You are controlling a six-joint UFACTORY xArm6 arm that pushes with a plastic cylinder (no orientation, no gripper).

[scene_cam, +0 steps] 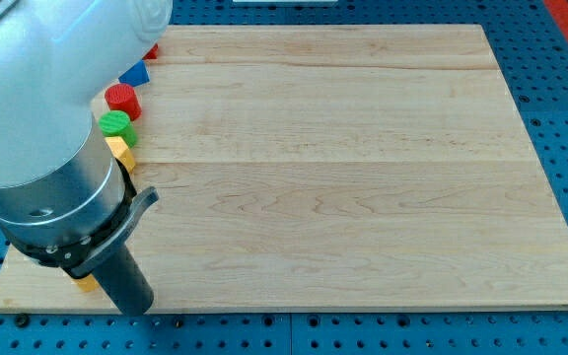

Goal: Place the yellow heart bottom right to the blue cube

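Note:
My arm's big grey body covers the view's left side. The dark rod comes down from it, and my tip rests near the board's bottom left edge. A small yellow piece peeks out just left of the rod; its shape is hidden. Another yellow block shows partly at the arm's edge higher up, and its shape is unclear too. A blue block lies near the top left, partly hidden, so its shape cannot be made out. My tip is far below the blue block.
A red cylinder and a green cylinder lie between the blue block and the upper yellow block. A red piece peeks out at the top. The wooden board lies on a blue pegboard.

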